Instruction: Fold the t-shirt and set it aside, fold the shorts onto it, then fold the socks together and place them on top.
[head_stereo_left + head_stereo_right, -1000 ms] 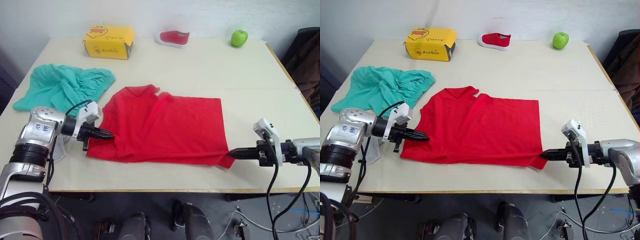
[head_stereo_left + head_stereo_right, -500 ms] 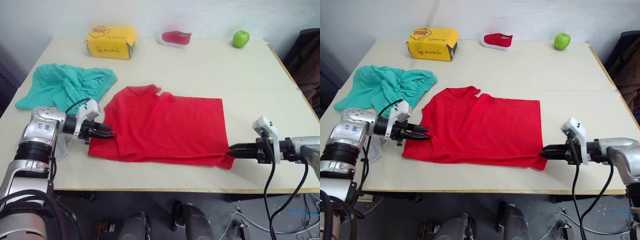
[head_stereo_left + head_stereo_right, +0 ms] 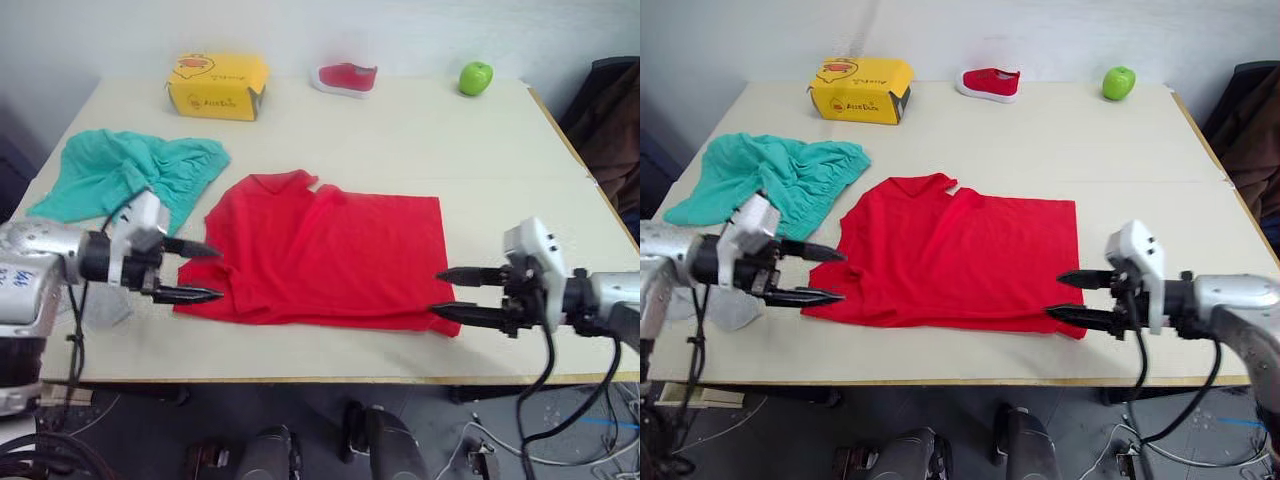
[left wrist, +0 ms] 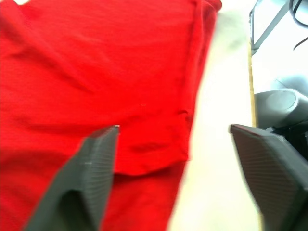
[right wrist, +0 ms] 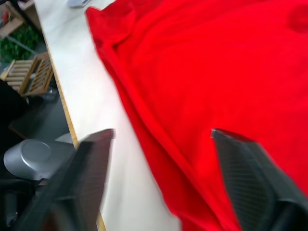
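The t-shirt (image 3: 335,250) lies at the centre of the table (image 3: 420,130), with the shorts (image 3: 125,175) at its ten o'clock near the table's left edge. At the back, the box (image 3: 217,85) sits at eleven o'clock, the shoe (image 3: 345,76) at twelve and the apple (image 3: 476,77) at one. The left gripper (image 3: 195,270) hangs at the shirt's eight o'clock corner, the right gripper (image 3: 448,294) at its four o'clock corner.

Your work surface is a beige table (image 3: 500,170). Lying on it: the t-shirt (image 3: 340,250) at centre, shorts (image 3: 120,175) left, yellow box (image 3: 217,86), red shoe (image 3: 345,77) and green apple (image 3: 476,77) along the far edge.
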You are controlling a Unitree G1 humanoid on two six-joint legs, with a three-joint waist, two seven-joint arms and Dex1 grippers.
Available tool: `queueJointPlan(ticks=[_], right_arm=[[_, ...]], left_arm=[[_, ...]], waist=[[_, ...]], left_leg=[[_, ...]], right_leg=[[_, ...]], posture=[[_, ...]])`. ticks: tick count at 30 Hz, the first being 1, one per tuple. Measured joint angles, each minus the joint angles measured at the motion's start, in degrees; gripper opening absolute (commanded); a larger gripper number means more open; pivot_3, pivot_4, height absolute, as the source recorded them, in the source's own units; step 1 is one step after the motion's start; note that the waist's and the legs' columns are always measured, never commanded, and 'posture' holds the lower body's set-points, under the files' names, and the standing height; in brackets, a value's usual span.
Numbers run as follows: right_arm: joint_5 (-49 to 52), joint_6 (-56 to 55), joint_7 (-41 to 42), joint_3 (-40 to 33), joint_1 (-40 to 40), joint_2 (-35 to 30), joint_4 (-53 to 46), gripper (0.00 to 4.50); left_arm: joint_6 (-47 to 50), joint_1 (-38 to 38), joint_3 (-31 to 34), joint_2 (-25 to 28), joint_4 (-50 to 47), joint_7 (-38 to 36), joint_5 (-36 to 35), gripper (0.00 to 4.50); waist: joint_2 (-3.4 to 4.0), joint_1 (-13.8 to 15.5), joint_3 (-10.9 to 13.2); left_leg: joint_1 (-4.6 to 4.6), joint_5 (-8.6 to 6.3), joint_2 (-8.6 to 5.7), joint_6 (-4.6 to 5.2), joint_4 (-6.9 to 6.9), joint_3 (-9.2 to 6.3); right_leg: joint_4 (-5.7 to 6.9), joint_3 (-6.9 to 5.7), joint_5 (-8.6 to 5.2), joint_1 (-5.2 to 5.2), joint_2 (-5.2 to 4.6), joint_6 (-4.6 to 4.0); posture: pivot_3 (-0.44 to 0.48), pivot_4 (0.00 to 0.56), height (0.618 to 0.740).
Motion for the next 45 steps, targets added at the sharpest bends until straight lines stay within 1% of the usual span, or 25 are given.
queueJointPlan(ticks=[3,5,6,9,12,16,20,22,27,30,32,34,37,40,42,45], right_arm=[[-2.73,-2.84,-1.54,5.43,1.2,1.61,-1.4,0.9],[-4.39,-4.44,-1.63,7.8,1.28,1.66,-1.34,0.15],[-5.14,-5.31,-1.61,8.58,1.27,1.66,-1.29,0.0],[-6.52,-7.0,-1.41,10.37,0.55,1.66,-0.93,0.0],[-8.06,-8.93,-0.82,13.11,-0.37,1.89,-0.45,0.0],[-8.5,-9.47,-0.82,15.27,-1.17,2.9,-0.3,0.0],[-9.0,-10.2,-0.98,15.43,-1.52,3.21,-0.15,0.0],[-10.23,-10.94,-1.06,16.08,-0.92,3.26,0.34,0.0],[-11.44,-11.78,-1.62,17.61,-0.03,4.62,1.41,0.0],[-11.66,-12.17,-1.65,17.56,0.06,4.72,1.96,0.0],[-12.3,-12.95,-1.68,17.51,0.39,4.75,2.41,0.0],[-12.82,-13.43,-2.08,17.04,1.93,4.63,3.14,0.0],[-13.56,-14.05,-2.72,15.85,3.67,4.43,3.54,0.0],[-13.93,-14.44,-2.82,12.47,6.53,2.82,3.73,0.0],[-13.7,-14.4,-2.85,10.65,8.06,2.66,3.74,0.0],[-13.1,-14.38,-2.91,10.09,8.5,2.71,3.68,0.0]], left_arm=[[-2.45,5.32,-0.16,0.89,-2.19,-0.01,0.32,1.89],[-4.05,6.94,-1.31,1.26,-2.36,-0.21,0.76,1.21],[-4.83,7.36,-1.94,1.51,-2.38,-0.4,1.03,0.87],[-5.71,7.55,-3.49,1.55,-3.27,-0.64,1.25,0.01],[-6.32,6.85,-7.0,0.33,-4.54,-0.74,1.44,0.01],[-9.14,4.89,-11.15,-1.12,-2.98,-1.17,3.65,0.01],[-12.98,0.39,-13.38,-3.76,3.25,0.27,7.14,0.01],[-15.3,-2.81,-14.6,-5.5,7.95,1.24,9.38,0.01],[-18.66,-9.88,-15.71,-9.99,17.65,2.4,11.9,0.01],[-19.98,-15.03,-15.71,-14.52,22.98,5.31,13.04,0.01],[-22.07,-16.61,-15.63,-15.46,25.57,7.63,14.34,0.01],[-22.4,-16.28,-15.08,-14.72,25.22,7.6,14.28,0.01],[-18.13,-12.35,-12.8,-10.69,19.69,4.06,10.48,0.01],[-7.66,-5.27,-9.55,-2.83,8.46,-2.46,2.38,0.01],[-4.5,-1.39,-8.22,1.11,3.18,-4.54,0.02,0.01],[-4.19,0.72,-8.28,1.42,1.08,-4.22,0.07,0.01]], waist=[[0.0,0.08,0.0],[0.0,0.16,0.0],[0.0,0.17,0.0],[0.01,0.12,0.0],[0.0,0.09,0.0],[0.0,0.1,0.0],[0.0,0.17,0.0],[0.0,0.26,0.0],[-0.01,0.17,-0.01],[-0.03,0.22,-0.01],[-0.04,0.19,-0.02],[-0.04,-0.14,-0.02],[-0.03,-0.83,-0.02],[-0.03,-1.17,-0.02],[-0.02,-1.14,-0.02],[0.01,-0.22,-0.01]], left_leg=[[-0.03,-0.02,0.02,-0.03,-0.08,0.0],[-0.06,-0.02,0.04,-0.03,-0.09,0.0],[-0.07,-0.02,0.04,-0.03,-0.09,0.0],[-0.06,-0.02,0.05,-0.03,-0.1,0.01],[-0.06,-0.02,0.07,-0.03,-0.11,0.02],[-0.06,-0.02,0.1,-0.03,-0.1,0.04],[-0.07,-0.02,0.1,-0.03,-0.1,0.04],[-0.08,-0.02,0.1,-0.02,-0.1,0.04],[-0.12,-0.01,0.1,-0.01,-0.09,0.05],[-0.13,0.0,0.09,0.0,-0.05,0.03],[-0.13,0.0,0.09,0.0,-0.05,0.03],[-0.11,-0.01,0.12,0.0,-0.1,0.06],[-0.11,-0.01,0.18,-0.01,-0.14,0.09],[-0.09,-0.02,0.2,-0.02,-0.12,0.03],[-0.05,-0.02,0.2,-0.03,-0.1,0.01],[0.0,-0.03,0.18,-0.04,-0.05,0.0]], right_leg=[[-0.08,-0.02,-0.01,-0.05,0.05,-0.01],[-0.08,-0.04,-0.01,-0.05,0.1,-0.01],[-0.08,-0.04,-0.01,-0.05,0.12,-0.01],[-0.15,-0.04,-0.01,-0.04,0.13,-0.02],[-0.16,-0.04,-0.01,-0.04,0.14,-0.02],[-0.14,-0.04,-0.01,-0.04,0.18,-0.03],[-0.12,-0.05,-0.01,-0.04,0.2,-0.03],[-0.03,-0.07,0.0,-0.04,0.2,-0.03],[0.03,-0.11,0.0,-0.04,0.21,-0.02],[0.07,-0.12,0.0,-0.02,0.2,-0.02],[0.06,-0.12,0.0,-0.03,0.2,-0.01],[0.03,-0.13,0.0,-0.04,0.23,-0.01],[0.02,-0.14,-0.01,-0.09,0.25,-0.04],[0.0,-0.13,-0.03,-0.06,0.24,-0.06],[-0.11,-0.09,-0.03,-0.01,0.22,-0.06],[-0.17,-0.05,-0.03,0.06,0.19,-0.07]], posture=[[0.0,0.15,0.74],[0.0,0.15,0.74],[0.0,0.15,0.74],[0.0,0.15,0.74],[0.0,0.15,0.74],[0.0,0.15,0.74],[0.0,0.15,0.74],[0.0,0.15,0.74],[0.0,0.15,0.74],[0.0,0.15,0.74],[0.0,0.15,0.74],[0.0,0.15,0.74],[0.0,0.15,0.74],[0.0,0.15,0.74],[0.0,0.15,0.74],[0.0,0.15,0.74]])
